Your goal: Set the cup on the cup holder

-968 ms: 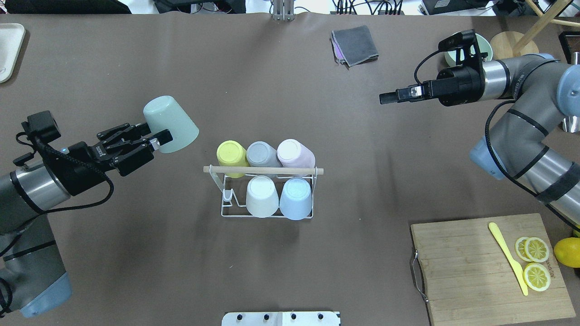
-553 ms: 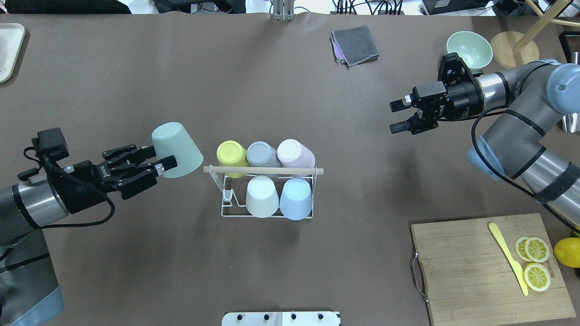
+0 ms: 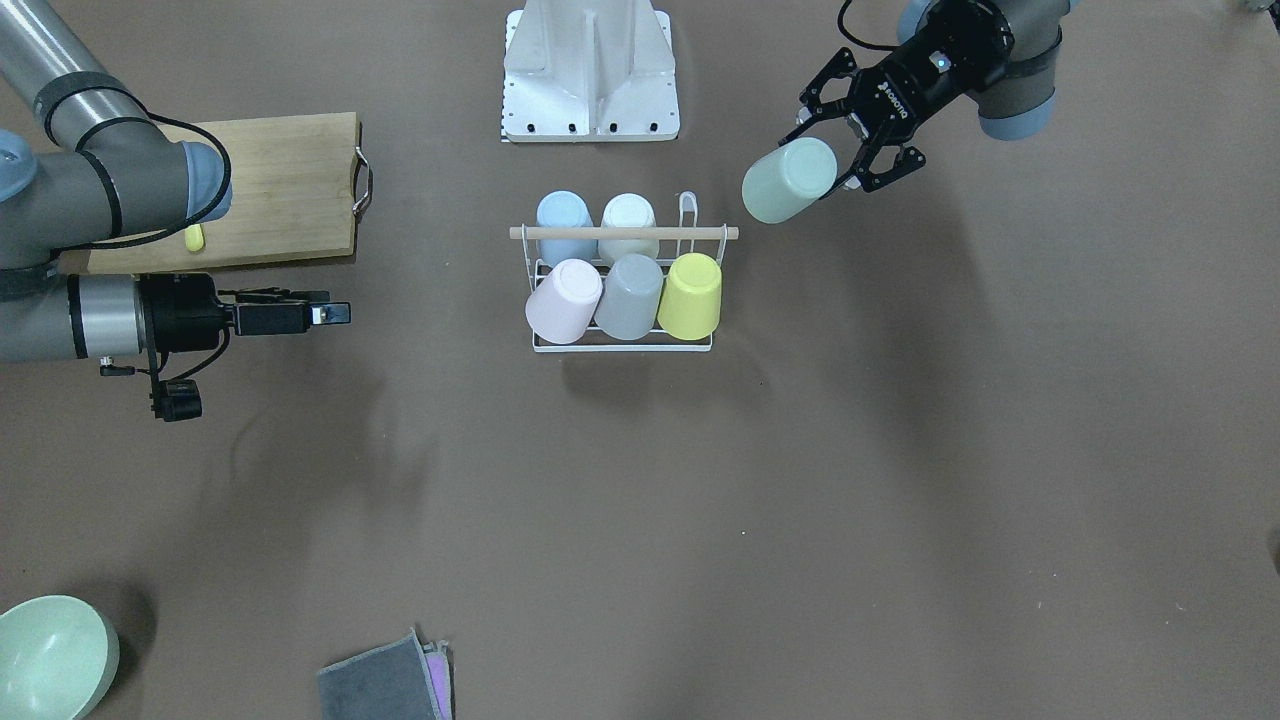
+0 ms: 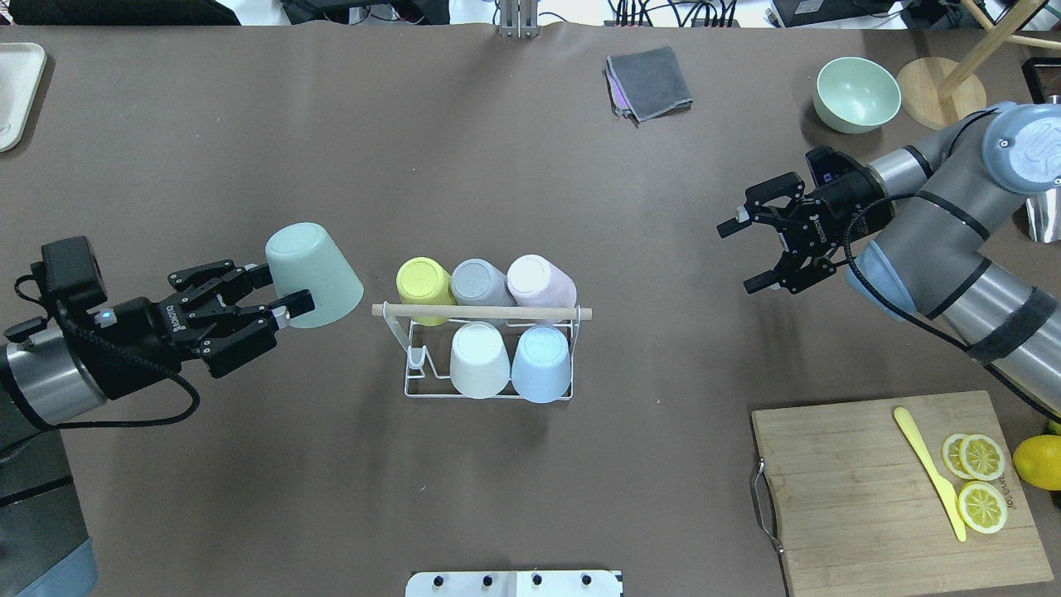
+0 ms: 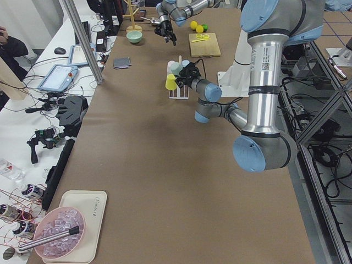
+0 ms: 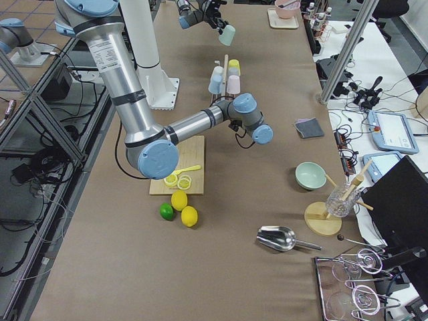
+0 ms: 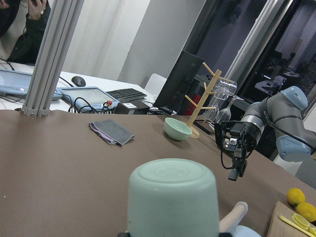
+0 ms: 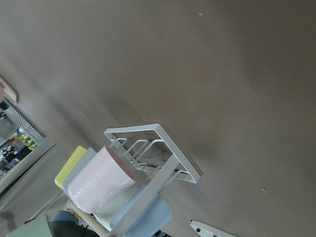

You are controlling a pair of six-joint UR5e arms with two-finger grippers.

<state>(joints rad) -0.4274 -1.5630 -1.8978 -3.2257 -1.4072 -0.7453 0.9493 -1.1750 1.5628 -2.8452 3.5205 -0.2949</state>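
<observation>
My left gripper (image 4: 284,290) is shut on a mint-green cup (image 4: 317,267), held upside down in the air just left of the cup holder (image 4: 410,385). The holder is a white wire rack with a wooden rod (image 4: 481,312) across its top. Five upside-down cups sit on it: yellow, grey, pink, white and blue. Its near-left prong (image 4: 417,358) is bare. In the front-facing view the cup (image 3: 788,181) hangs right of the rack (image 3: 620,345). The cup is at the bottom middle of the left wrist view (image 7: 173,197). My right gripper (image 4: 738,257) is open and empty, far right of the rack.
A wooden cutting board (image 4: 854,489) with lemon slices and a yellow knife lies at the near right, a lemon beside it. A green bowl (image 4: 857,93), a wooden mug tree and a grey cloth (image 4: 649,81) are at the back. A white tray (image 4: 16,91) is at the back left.
My left gripper carried the mint cup nearer the robot and level with the rack's left side. My right arm came down and turned, its open jaws now showing.
</observation>
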